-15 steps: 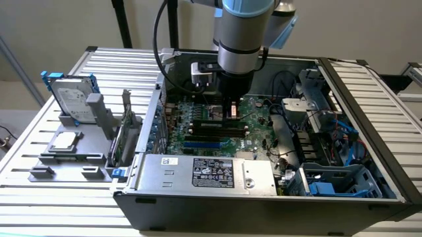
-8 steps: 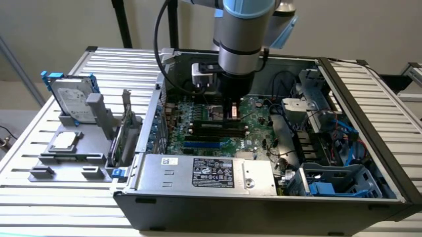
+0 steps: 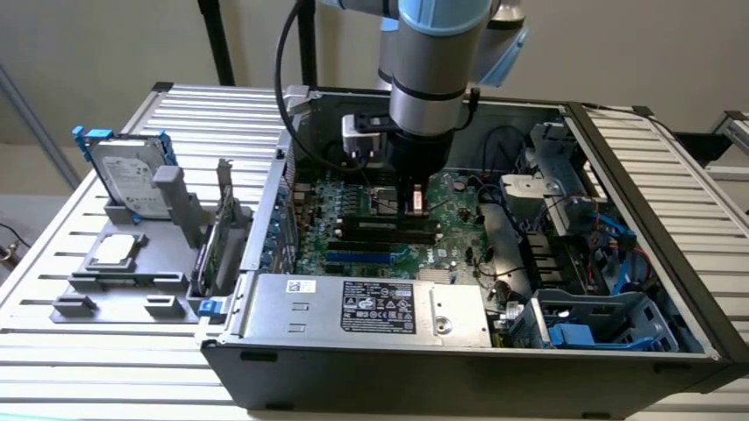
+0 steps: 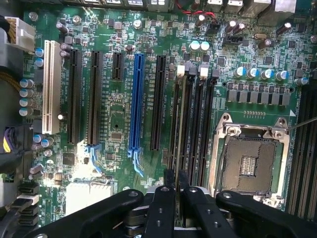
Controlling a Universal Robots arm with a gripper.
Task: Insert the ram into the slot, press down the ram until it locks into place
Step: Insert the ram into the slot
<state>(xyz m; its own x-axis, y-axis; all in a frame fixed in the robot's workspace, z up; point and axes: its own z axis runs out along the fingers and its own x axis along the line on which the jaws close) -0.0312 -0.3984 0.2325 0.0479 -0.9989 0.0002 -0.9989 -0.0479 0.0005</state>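
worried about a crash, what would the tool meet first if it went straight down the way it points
Probably the ram, standing on edge on the motherboard right below the tool; whether they already touch is unclear.

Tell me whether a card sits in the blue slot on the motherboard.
No, the blue slot stands empty, its channel open along its length.

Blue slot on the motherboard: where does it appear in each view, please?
Exterior view: blue slot, between the memory slots and the labelled metal box.
Wrist view: blue slot, among black slots, mid-board.
Shared landmark: memory slots.
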